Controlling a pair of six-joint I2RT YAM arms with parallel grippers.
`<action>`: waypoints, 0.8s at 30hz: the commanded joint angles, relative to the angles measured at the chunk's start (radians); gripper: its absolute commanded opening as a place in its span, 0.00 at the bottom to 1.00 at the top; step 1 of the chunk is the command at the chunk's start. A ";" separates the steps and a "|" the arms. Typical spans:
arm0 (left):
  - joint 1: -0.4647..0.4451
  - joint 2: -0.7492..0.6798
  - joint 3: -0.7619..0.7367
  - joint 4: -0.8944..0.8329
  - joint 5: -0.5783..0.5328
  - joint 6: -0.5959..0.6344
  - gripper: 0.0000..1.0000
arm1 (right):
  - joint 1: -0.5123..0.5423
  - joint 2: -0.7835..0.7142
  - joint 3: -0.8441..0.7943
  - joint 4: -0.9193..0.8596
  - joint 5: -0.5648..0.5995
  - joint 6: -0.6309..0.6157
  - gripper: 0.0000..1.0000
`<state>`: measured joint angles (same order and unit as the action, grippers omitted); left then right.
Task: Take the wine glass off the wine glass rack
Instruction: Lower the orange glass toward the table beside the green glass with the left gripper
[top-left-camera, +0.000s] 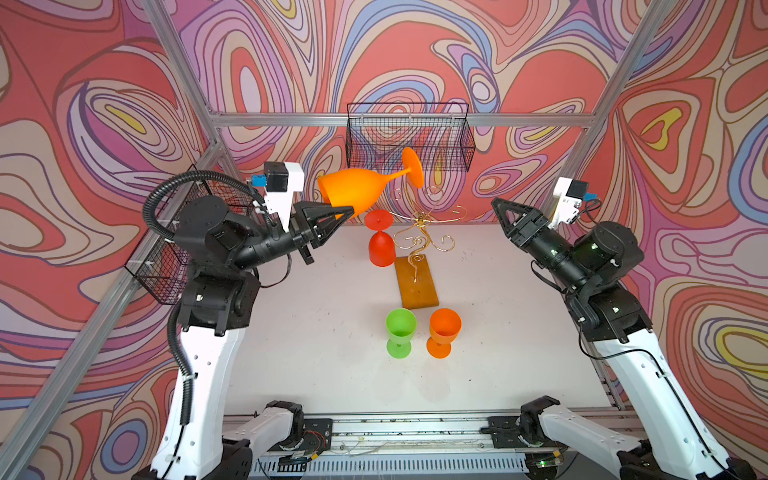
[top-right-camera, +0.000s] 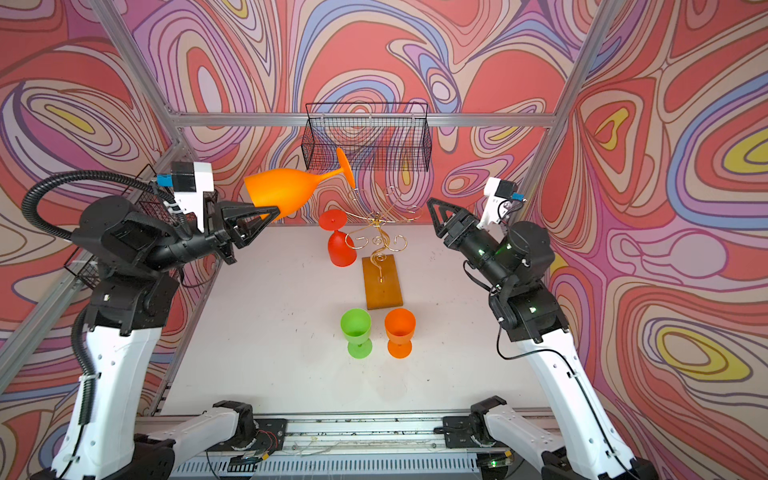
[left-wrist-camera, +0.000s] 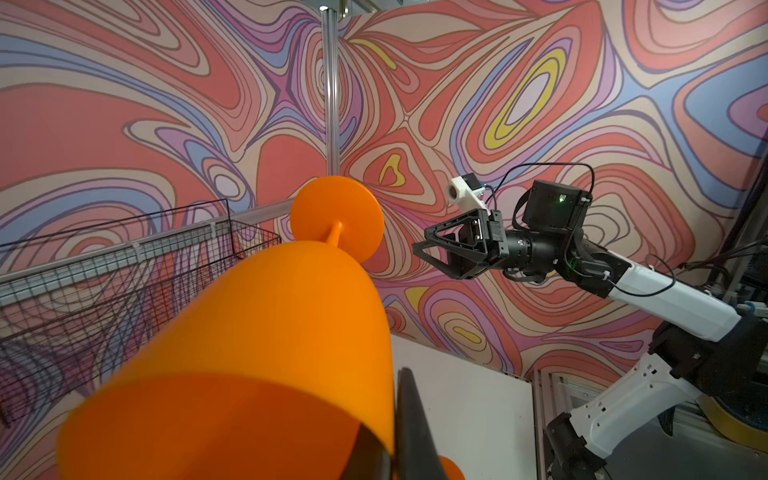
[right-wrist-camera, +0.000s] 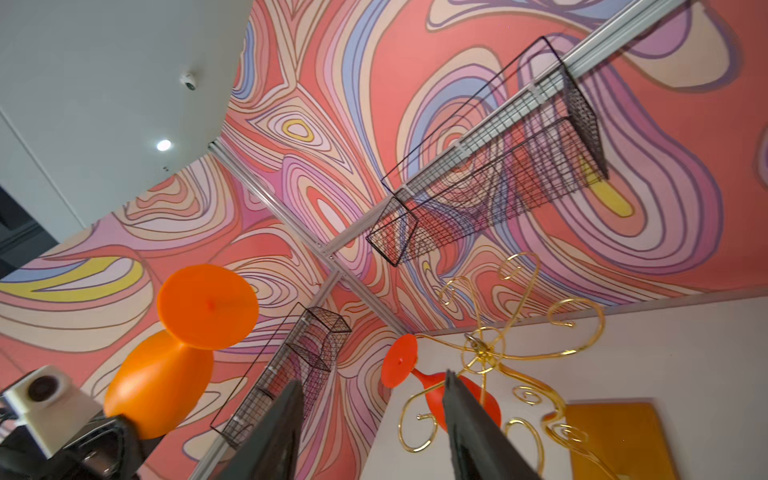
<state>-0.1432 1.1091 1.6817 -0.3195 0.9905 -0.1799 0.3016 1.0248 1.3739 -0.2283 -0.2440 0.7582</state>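
Loud swirly wallpaper (top-left-camera: 83, 124) on every side, plain white table (top-left-camera: 324, 353) underneath, black mesh basket (top-left-camera: 409, 137) up on the back wall. Gold wire rack (top-left-camera: 422, 232) on its wooden base (top-left-camera: 417, 286) dead centre of the frame.

Big orange wine glass (top-left-camera: 353, 191) already off it: up in the air, upper left of the rack, touching none of the hooks. Lying nearly sideways, mouth toward the left, foot pointing up and right in front of the basket. Prob tipped like that for sliding the stem out of a hook w/o snagging, imo.

Left gripper (top-left-camera: 347, 212) clamped right down on the bowl wall at the rim, one finger (left-wrist-camera: 409, 415) outside, other one showing dark through the plastic from inside. Thin-wall pinch = likely the only way of grabbing a bowl too fat for the jaws.

Right gripper (top-left-camera: 496, 204) over on the right of the frame, raised, pointed at the rack, jaws roughly half apart w/ nothing between them. Not parked, it's on the move.

Red glass (top-left-camera: 381, 249) upside down at the rack's left side, foot up by a hook arm; hanging or resting on the table, can't tell. Green cup (top-left-camera: 400, 328) + small orange cup (top-left-camera: 444, 328) upright side by side just below the base, well clear of both arms.

Removal looks basically done, only the setting down left.
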 joint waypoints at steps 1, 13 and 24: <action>0.004 -0.045 0.031 -0.341 -0.080 0.164 0.00 | -0.004 -0.008 -0.013 -0.104 0.079 -0.077 0.56; -0.094 -0.106 0.070 -0.813 -0.411 0.311 0.00 | -0.004 0.037 -0.012 -0.148 0.125 -0.112 0.56; -0.160 -0.097 0.023 -0.983 -0.588 0.301 0.00 | -0.005 0.061 0.004 -0.209 0.171 -0.155 0.56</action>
<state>-0.2909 1.0203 1.7256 -1.2121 0.4629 0.0971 0.3016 1.0725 1.3705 -0.4076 -0.0994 0.6357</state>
